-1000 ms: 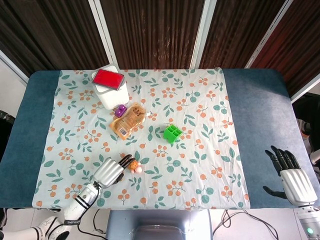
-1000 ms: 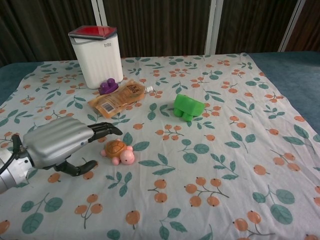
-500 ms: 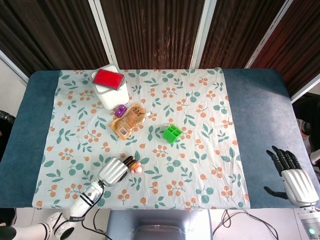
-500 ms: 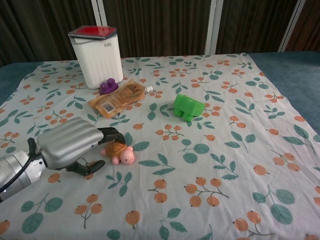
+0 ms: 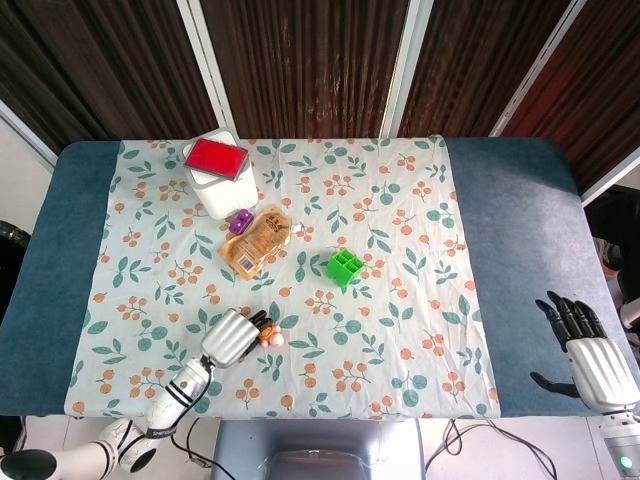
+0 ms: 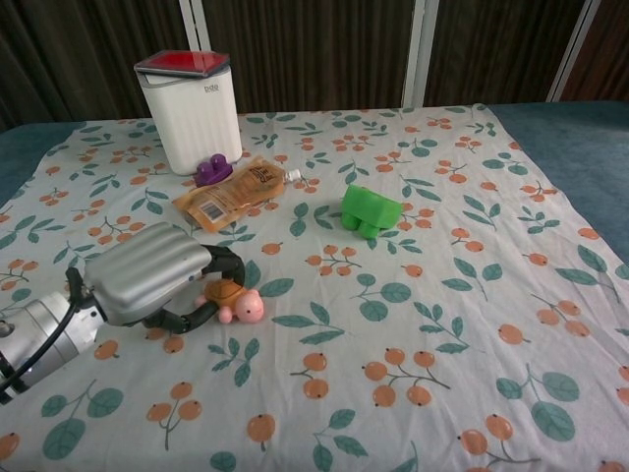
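Closing in from above, the head view shows the left hand [image 5: 228, 338] slid further toward the toy turtle [image 5: 270, 335] than it was a second ago: the dark fingers [image 5: 256, 320] that then stopped just short now reach over the toy's near side, so only its orange shell edge and pink head show past them. That suggests the grasp is under way but not finished. The turtle lies on the flowered cloth [image 5: 400, 260] near the front edge of the surface [image 5: 515, 200], well apart from the green block [image 5: 344, 267], the snack packet [image 5: 256, 241], the purple piece [image 5: 240, 221] and the white box [image 5: 216, 175] with a red lid. The right hand [image 5: 592, 362] hovers far off over the blue part, fingers spread, holding nothing.

In the chest view the change reads more plainly. The left hand [image 6: 147, 285] now reaches around the turtle; the upper fingers [image 6: 224, 259] curl over the shell and the thumb hooks in below, touching the toy's side. The toy sits on the cloth between them, head poking out to the right. The fingers wrap it loosely and appear not yet fully clamped.
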{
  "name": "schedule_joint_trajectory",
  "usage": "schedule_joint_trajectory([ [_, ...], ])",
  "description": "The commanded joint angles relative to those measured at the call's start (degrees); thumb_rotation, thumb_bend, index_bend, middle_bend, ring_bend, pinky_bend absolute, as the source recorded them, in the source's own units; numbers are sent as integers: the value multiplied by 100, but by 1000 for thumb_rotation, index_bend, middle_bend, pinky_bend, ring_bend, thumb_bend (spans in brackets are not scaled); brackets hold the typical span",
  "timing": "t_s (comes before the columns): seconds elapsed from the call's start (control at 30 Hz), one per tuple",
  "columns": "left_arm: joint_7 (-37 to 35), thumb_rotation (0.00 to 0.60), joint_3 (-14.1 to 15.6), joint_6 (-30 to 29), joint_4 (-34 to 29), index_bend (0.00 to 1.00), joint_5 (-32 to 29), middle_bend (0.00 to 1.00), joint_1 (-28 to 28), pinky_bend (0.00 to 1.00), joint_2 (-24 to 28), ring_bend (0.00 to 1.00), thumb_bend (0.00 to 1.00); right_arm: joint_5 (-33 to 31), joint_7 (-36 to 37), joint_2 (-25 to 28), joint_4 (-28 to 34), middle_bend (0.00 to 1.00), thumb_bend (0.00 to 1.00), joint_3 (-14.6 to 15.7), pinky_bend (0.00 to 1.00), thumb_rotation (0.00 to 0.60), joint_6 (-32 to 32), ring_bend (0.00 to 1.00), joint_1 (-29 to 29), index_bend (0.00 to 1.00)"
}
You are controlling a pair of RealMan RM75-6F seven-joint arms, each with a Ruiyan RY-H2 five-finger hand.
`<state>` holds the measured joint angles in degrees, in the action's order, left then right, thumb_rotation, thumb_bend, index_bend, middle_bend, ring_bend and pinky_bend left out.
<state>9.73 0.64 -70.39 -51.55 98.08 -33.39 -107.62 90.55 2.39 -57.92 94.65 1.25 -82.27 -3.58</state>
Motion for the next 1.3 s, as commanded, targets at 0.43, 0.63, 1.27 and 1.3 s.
schedule_joint_trajectory([
  [0.43, -279, 600, 120, -379, 646, 867, 82, 964, 16, 1000, -301, 1000, 523, 9, -14, 14, 28, 0, 213, 21, 0, 600, 54, 0, -14, 0],
  [0.63, -414, 600, 180, -446, 461, 689, 92, 727, 25, 1000, -224, 1000, 471, 9, -9, 21, 34, 0, 213, 20, 0, 600, 45, 0, -9, 0],
  [1.27, 311, 600, 220, 112, -775, 240, -206, 431, 37, 1000, 388, 1000, 410, 66, -4, 30, 51, 0, 213, 39, 0, 600, -26, 0, 28, 0],
  [1.3, 323, 600, 220, 118, -814, 225, -210, 419, 38, 1000, 401, 1000, 403, 66, -1, 31, 52, 0, 213, 38, 0, 600, -26, 0, 28, 0],
])
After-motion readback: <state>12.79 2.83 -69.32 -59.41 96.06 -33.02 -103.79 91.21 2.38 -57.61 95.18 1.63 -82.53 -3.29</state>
